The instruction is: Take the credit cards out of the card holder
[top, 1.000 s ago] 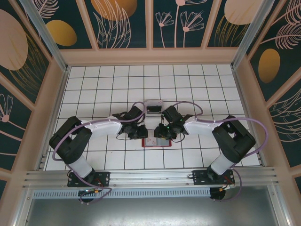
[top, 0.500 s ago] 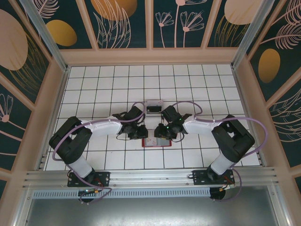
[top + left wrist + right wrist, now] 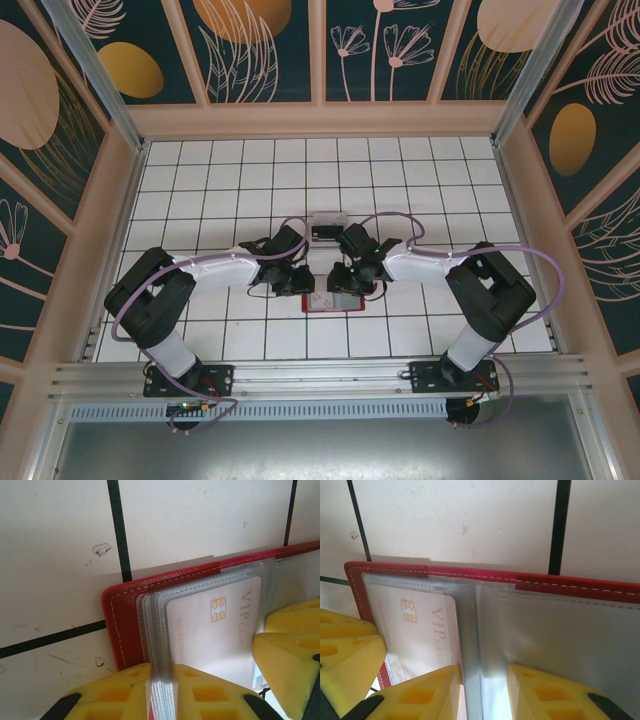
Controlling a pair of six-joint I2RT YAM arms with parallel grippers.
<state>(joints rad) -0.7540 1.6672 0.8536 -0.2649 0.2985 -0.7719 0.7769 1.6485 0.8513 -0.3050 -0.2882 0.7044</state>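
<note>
Presently the card holder (image 3: 335, 306) lies open and flat on the tiled bench (image 3: 200, 200), midway between the left and right edges and nearer the near edge than the far one. A clear tray (image 3: 328, 225) sits just beyond it, towards the far edge. Both arms meet over the holder. In the left wrist view, the left jaws are nearly closed. Their yellow fingers (image 3: 117, 692) pinch the stacked edges of the clear sleeves (image 3: 157, 630) beside the red cover (image 3: 125, 625). One pale credit card (image 3: 210, 630), with a gold chip and "VIP" lettering, rests in the sleeve just beside that grip. No finger touches its face. In the right wrist view, the right jaws stand partly open. Their fingers (image 3: 547, 695) straddle the raised middle fold of the clear sleeves, with the fold between them. Whether they press on it cannot be told. The same card (image 3: 420, 625) lies in the left-hand page under the red stitched border (image 3: 545, 582). A finger of the left jaws sits at that page's near corner.
</note>
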